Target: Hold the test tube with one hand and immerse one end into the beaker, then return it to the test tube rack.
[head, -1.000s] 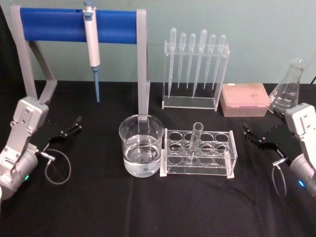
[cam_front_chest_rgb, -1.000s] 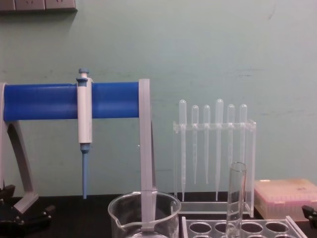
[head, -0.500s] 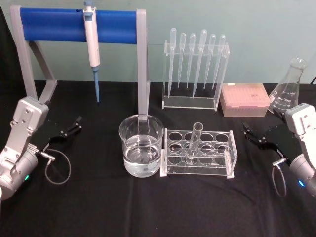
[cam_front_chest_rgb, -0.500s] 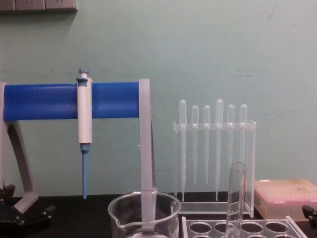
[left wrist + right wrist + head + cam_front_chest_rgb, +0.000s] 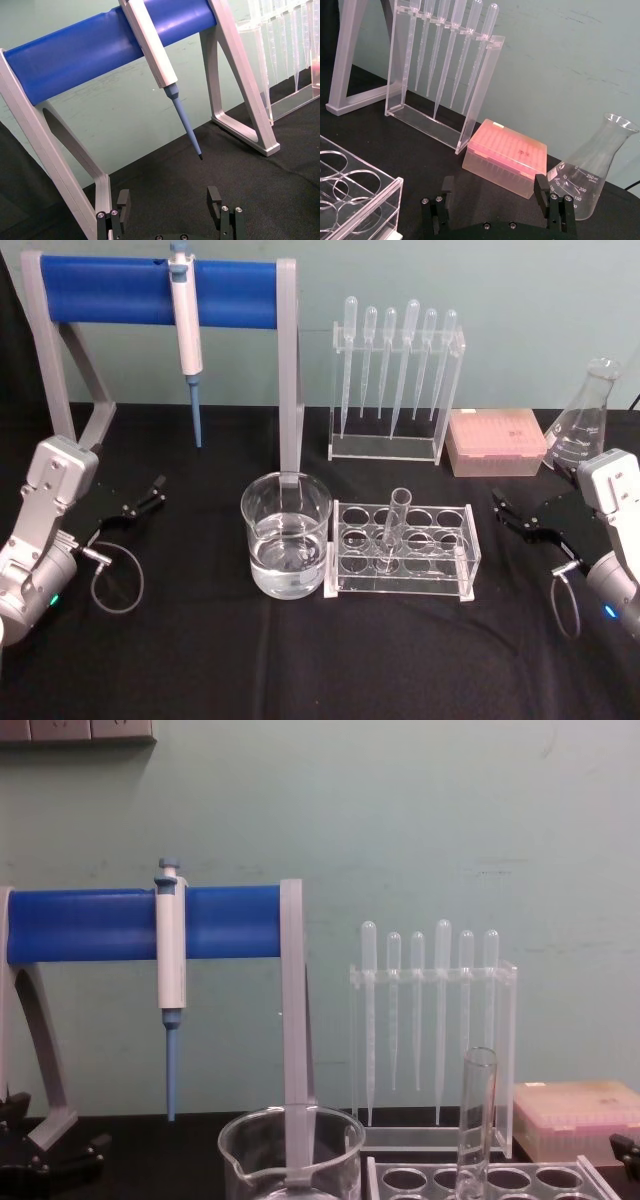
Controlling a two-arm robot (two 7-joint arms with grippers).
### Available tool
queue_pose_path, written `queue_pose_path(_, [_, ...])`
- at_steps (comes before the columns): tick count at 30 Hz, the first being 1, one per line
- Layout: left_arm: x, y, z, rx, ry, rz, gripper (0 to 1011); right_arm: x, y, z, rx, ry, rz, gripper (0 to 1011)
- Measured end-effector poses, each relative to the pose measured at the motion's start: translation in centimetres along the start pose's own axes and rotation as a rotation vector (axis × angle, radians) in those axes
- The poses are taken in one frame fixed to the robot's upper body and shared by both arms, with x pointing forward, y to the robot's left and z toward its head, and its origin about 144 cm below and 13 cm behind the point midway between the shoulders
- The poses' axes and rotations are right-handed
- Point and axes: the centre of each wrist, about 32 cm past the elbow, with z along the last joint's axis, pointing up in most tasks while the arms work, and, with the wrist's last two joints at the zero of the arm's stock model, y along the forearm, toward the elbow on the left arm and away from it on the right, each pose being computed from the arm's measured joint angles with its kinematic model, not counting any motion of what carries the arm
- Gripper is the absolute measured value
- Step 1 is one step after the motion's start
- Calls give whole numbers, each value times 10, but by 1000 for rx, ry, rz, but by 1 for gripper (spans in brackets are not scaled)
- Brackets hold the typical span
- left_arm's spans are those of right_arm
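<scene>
Head view: the test tube (image 5: 393, 528) stands in the test tube rack (image 5: 440, 580), just right of frame centre. It sits in a hole near the rack's middle and leans, with its open rim tipped toward the upper right. The tube is clear glass, thin-walled and narrow, with a small rolled lip at the top. I can see the rack's holes straight through it. In the chest view the tube (image 5: 477, 1120) rises from the rack at lower right and looks nearly upright. The beaker (image 5: 256, 540) sits just left of the rack, close against its end. It is wide and clear, with water in its lower part. I cannot tell whether it touches the rack. My left tool (image 5: 145, 497) hangs low over the black surface (image 5: 300, 660) at the left of the frame, well apart from the glassware. In the left wrist view its fingers (image 5: 123, 200) are spread wide with nothing between them. My right tool (image 5: 505, 512) sits at the right edge of the frame, near the rack's right end but clear of it. It is likewise spread and empty in the right wrist view (image 5: 494, 186). In the upper left, the white pipettor (image 5: 186, 320) hangs on the blue stand (image 5: 110, 290).
</scene>
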Motion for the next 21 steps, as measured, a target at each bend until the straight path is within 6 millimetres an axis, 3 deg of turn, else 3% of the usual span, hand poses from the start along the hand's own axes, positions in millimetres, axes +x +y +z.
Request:
queue_pose_path(9, [0,0,0,0,0,0,1000,0,0,1,2,-3,1,1003])
queue_pose_path(21, [0,0,0,0,0,0,1000,16,-20,26,87,-2,45,1003])
